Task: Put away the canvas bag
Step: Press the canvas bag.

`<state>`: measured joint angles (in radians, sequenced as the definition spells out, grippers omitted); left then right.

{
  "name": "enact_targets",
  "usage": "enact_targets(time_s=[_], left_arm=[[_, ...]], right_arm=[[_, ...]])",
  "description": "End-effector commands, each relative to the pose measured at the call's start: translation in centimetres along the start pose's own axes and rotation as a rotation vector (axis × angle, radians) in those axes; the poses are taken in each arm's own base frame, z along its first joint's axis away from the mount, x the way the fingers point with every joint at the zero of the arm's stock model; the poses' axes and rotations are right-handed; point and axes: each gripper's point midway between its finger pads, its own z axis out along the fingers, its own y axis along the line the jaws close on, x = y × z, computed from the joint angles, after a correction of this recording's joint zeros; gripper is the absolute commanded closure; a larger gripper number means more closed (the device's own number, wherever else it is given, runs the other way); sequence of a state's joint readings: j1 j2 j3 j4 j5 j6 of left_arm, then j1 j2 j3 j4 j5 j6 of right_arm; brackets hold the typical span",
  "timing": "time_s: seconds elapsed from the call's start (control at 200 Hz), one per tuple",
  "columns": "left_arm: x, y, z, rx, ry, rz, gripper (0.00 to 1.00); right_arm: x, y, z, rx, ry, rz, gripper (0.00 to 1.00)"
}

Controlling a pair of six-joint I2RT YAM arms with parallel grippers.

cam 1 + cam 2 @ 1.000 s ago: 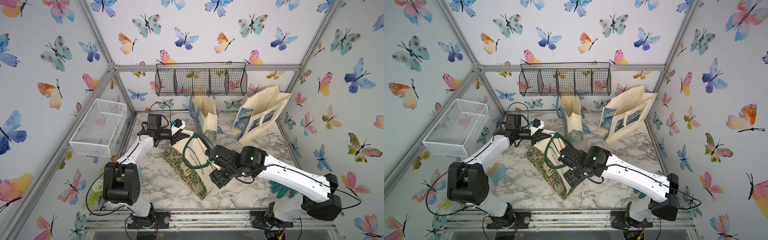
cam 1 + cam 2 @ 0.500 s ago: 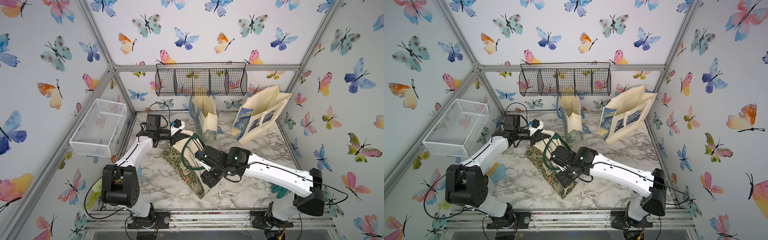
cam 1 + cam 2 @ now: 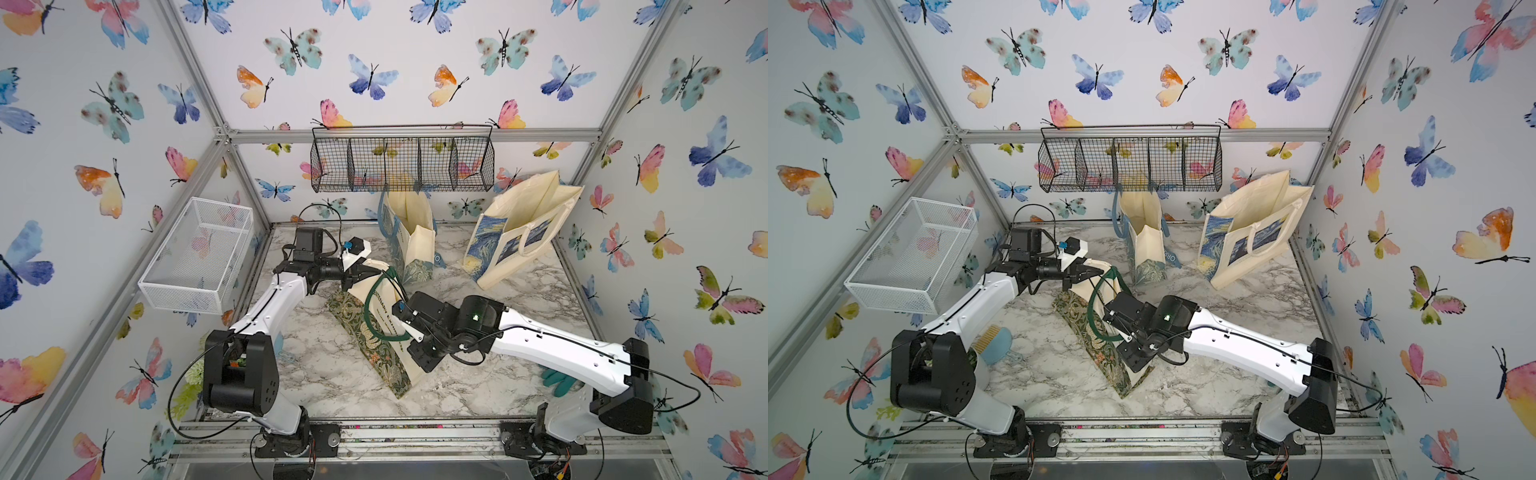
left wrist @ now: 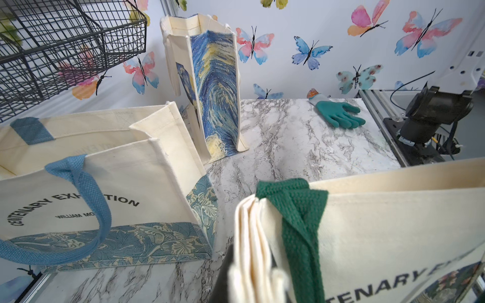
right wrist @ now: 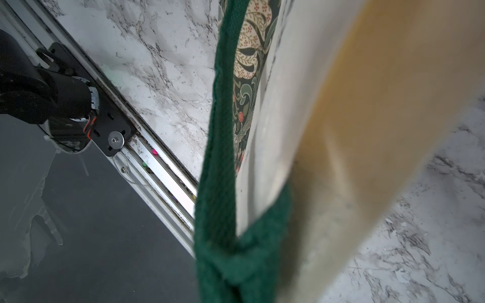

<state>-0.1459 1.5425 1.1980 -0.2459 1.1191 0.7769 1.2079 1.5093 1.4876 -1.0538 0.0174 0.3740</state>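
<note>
Cream canvas with a dark green floral band is being held at a tilt in the middle of the marble tabletop (image 3: 498, 291). This is the canvas bag (image 3: 376, 336), shown in both top views (image 3: 1100, 336). Its patterned bottom is resting on the marble toward the near side, and its mouth is being held up toward the right.

Its folded upper corner is being pinched by the left claw (image 3: 365, 274), whose jaws are pressed together on the layered cloth. In the left wrist view the green handle (image 4: 299, 236) is hanging just beside those stacked folds.

The right claw (image 3: 405, 330) is being held at the bag's right side, close to the handle loop (image 3: 372, 299). Its fingers are being hidden by the wrist and the cloth, so it cannot be told whether they are spread or closed. In the right wrist view the handle (image 5: 217, 157) and the cream wall of the bag are running right up to the lens.

Beyond the held bag, a blue-handled bag (image 3: 409, 245) is standing upright. A swirl-painted bag (image 3: 515, 232) is leaning at the far right. A black wire basket (image 3: 399, 166) is hanging on the far wall and a white mesh basket (image 3: 195, 257) on the left wall. A teal glove (image 4: 338, 115) is lying at the near right, well apart from the bags.
</note>
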Motion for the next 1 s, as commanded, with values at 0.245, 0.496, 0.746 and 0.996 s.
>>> enact_targets(time_s=[0.245, 0.496, 0.746, 0.996], left_arm=[[-6.6, 6.6, -3.4, -0.357, -0.075, -0.258, 0.66], [-7.3, 11.7, -6.9, -0.556, -0.082, -0.497, 0.67], [-13.8, 7.9, -9.2, -0.548, -0.231, -0.326, 0.58], [-18.4, 1.3, -8.3, -0.582, -0.239, -0.06, 0.41]], right_arm=[[-2.1, 4.6, -6.3, -0.279, -0.166, -0.115, 0.97], [-4.3, 9.8, -12.9, -0.582, -0.292, -0.203, 0.97], [-5.4, 6.8, -12.2, -0.503, -0.269, -0.01, 0.98], [-7.7, 5.2, -9.1, -0.628, -0.274, 0.255, 0.98]])
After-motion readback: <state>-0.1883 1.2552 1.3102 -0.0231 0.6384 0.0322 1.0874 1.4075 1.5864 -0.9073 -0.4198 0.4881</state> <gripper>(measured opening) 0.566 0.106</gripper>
